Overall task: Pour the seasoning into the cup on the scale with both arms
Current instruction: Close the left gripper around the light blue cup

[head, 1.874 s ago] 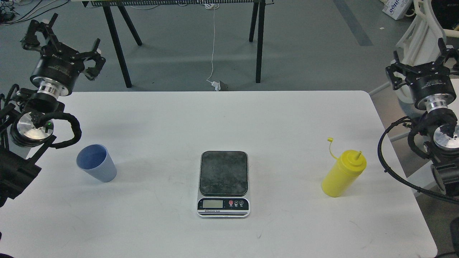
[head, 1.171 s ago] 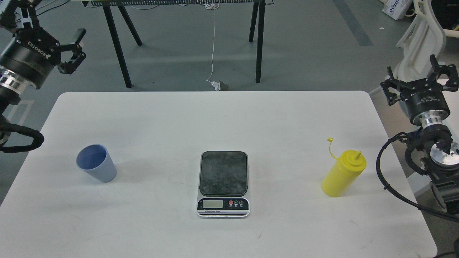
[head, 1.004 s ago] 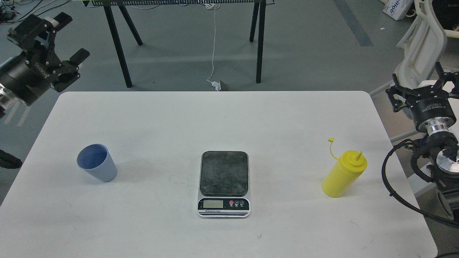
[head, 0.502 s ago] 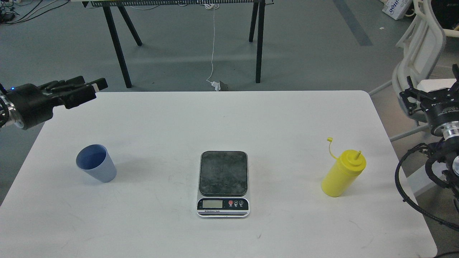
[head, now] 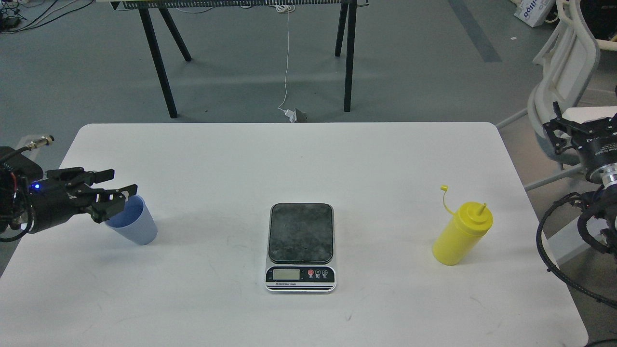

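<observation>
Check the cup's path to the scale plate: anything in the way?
Nothing visible. The cup stands on the table's left side, the scale at the centre, with only bare tabletop between them. The seasoning bottle stands beyond the scale on the right. The left gripper is at the cup's rim; nothing sits between them.
</observation>
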